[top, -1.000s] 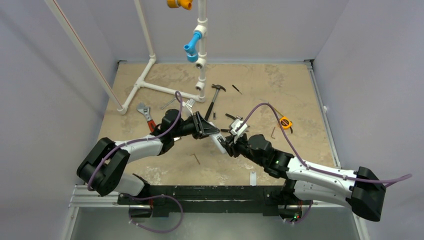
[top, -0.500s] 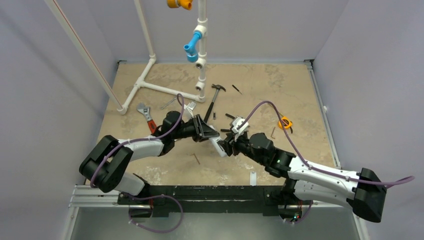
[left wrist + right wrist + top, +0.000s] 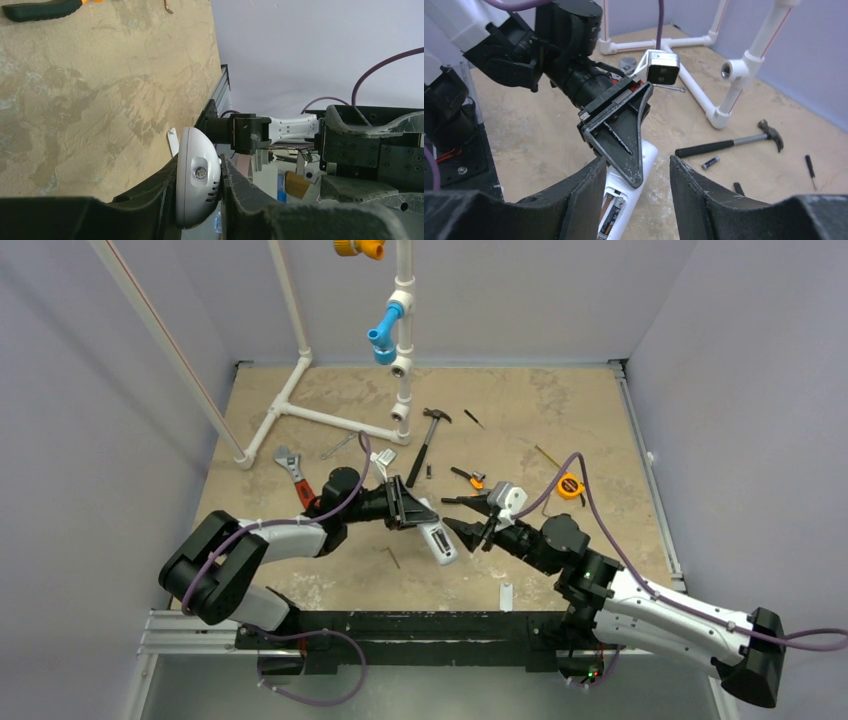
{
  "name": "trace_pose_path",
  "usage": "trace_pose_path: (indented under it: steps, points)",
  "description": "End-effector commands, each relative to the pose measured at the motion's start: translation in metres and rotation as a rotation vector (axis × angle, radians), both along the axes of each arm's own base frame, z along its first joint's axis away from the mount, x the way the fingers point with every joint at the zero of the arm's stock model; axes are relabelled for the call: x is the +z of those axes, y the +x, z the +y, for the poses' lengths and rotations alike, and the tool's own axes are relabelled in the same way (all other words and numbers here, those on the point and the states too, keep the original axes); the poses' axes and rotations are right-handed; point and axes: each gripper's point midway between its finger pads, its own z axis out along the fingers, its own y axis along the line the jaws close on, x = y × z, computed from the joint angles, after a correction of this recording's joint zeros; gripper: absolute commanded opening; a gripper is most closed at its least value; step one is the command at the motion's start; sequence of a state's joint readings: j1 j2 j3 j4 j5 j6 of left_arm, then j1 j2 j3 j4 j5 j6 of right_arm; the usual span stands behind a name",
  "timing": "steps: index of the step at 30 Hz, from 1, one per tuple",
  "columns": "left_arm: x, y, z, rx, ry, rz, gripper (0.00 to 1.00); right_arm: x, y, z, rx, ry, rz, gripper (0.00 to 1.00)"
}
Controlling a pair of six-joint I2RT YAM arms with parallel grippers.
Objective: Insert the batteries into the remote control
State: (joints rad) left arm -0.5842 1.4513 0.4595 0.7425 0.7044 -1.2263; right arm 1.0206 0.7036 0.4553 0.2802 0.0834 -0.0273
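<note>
Clenching the white remote (image 3: 441,541) by its long sides with the left tool (image 3: 425,516), tilted over the desk (image 3: 560,410), back side turned up, battery bay uncovered and one battery (image 3: 612,212) seated inside. Holding the right tool (image 3: 466,517) released, fingers partly open, just beside the remote's lower end and apart from it. Farther back on the desk, lying loose just beside the hammer (image 3: 729,143) handle, the other battery (image 3: 710,162).

Remote control (image 3: 647,156) half behind the left end effector (image 3: 634,176), lower end past the picture's edge.
</note>
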Motion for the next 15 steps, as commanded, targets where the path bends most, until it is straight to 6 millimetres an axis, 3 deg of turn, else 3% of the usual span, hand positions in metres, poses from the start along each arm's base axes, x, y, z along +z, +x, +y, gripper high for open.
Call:
trace_pose_path:
  steps: [1,4,9,15]
  points:
    - [0.017,-0.011,-0.005,-0.08,-0.056,-0.095,0.0,0.011,-0.02,0.004,0.144,-0.074,-0.169,0.48]
    - [0.013,-0.017,-0.005,-0.105,-0.039,-0.064,0.0,-0.002,-0.04,0.008,0.279,-0.167,-0.2,0.46]
    - [0.011,-0.029,-0.001,-0.144,-0.011,-0.053,0.0,-0.009,-0.045,0.007,0.323,-0.212,-0.23,0.39]
    - [0.003,-0.042,0.007,-0.175,0.116,-0.091,0.0,-0.019,-0.07,0.013,0.505,-0.282,-0.21,0.41]
